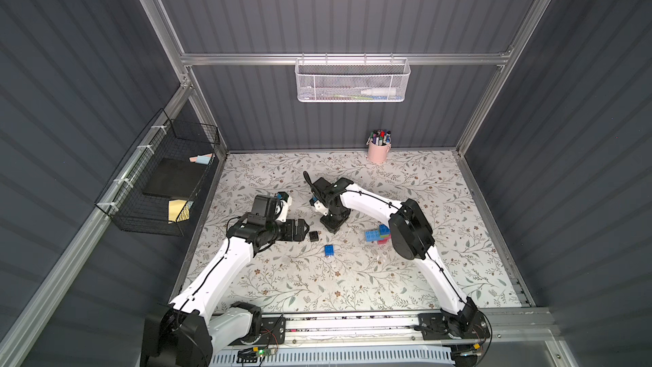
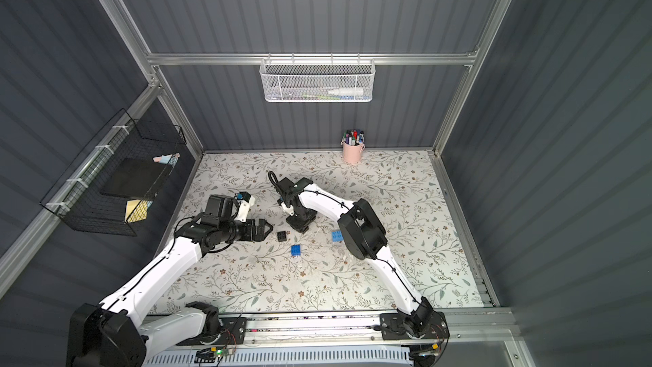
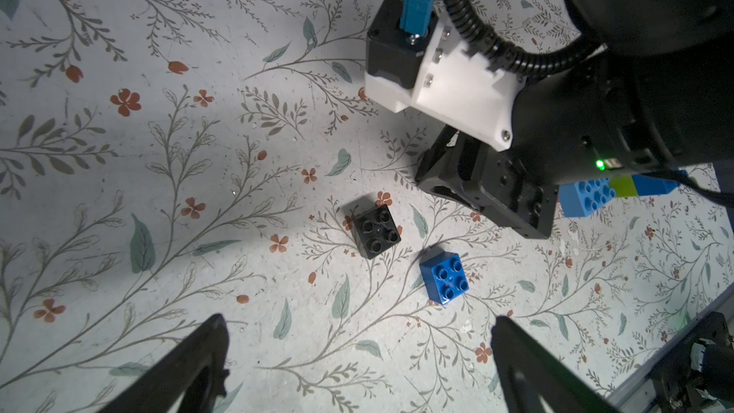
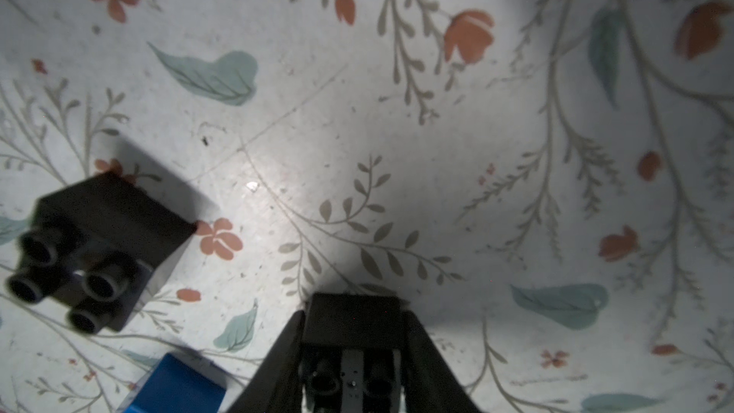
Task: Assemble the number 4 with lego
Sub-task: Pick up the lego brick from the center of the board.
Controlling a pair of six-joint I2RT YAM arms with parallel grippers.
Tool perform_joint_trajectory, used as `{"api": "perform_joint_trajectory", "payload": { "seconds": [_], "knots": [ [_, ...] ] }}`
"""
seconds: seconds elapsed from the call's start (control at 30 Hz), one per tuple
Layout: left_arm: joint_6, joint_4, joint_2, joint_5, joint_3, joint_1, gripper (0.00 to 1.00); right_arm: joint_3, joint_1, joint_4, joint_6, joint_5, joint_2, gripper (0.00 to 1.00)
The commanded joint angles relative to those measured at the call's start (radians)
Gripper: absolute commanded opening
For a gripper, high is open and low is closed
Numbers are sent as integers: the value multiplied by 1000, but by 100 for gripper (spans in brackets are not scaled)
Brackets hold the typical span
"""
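I see both top views bright and sharp; wrist views dimmer, heavily shadowed, the nearest black brick [image 4: 353,323] blurred.

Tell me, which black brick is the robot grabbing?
The black brick between the right gripper's fingers; the other black brick lies loose beside the dark blue brick.

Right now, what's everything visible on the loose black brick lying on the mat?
The loose black brick is square, smooth plastic by the look, with four hollow round studs in a two-by-two grid facing up. It sits flat on the floral mat, apart from the dark blue brick nearby. Nothing touches it; the left gripper, fingers open, stands short of it.
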Motion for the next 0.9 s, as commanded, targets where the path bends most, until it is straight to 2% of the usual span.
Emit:
{"api": "perform_joint_trajectory", "payload": {
  "seconds": [0.0,0.2,0.37,0.67,0.87],
  "knots": [
    [13,-8,-3,-4,-10,7,99,-13,-2,-19,-5,-13,-41,38],
    [14,-6,1,-4,-8,6,99,1,-6,-55,39,11,-53,33],
    [26,-5,8,-3,-4,6,99,27,-34,-156,170,57,-101,30],
    [14,58,58,13,13,6,99,-158,-99,-189,347,105,-385,26],
    [-6,151,115,101,25,-14,99,-276,-150,-199,414,127,-527,25]
  ]
}}
